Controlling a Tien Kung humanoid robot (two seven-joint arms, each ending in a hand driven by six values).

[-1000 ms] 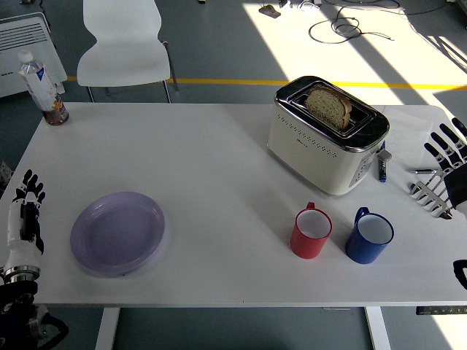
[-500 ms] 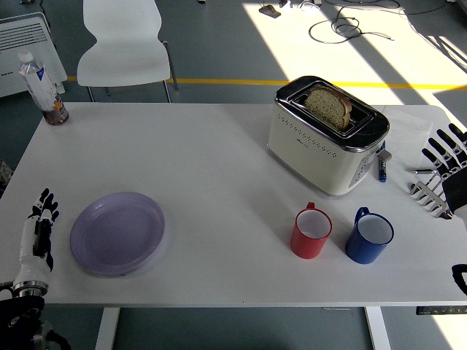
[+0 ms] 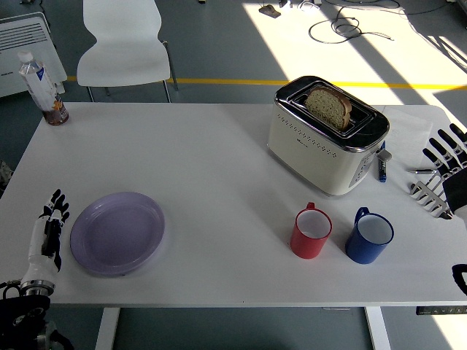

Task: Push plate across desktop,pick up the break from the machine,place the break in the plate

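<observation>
White-backed and black-fingered, the left hand [image 3: 49, 230] stands edge-on at the lower left of the frame, fingers straight and together, holding nothing, just beside the left rim of the lilac plate [image 3: 117, 232]. This looks like the opening push: the hand must meet the rim and slide the plate rightward over the white counter [image 3: 204, 153] toward the cream toaster [image 3: 326, 135] in the upper right, where the slice of bread [image 3: 327, 106] stands in its slot. At the right edge the right hand [image 3: 449, 168] hovers with fingers spread, empty, above a metal fork [image 3: 429, 192]. A red mug [image 3: 311, 232] and a blue mug [image 3: 370, 235] sit before the toaster and could block the plate's path; a bottle [image 3: 41, 87] stands at upper left.
</observation>
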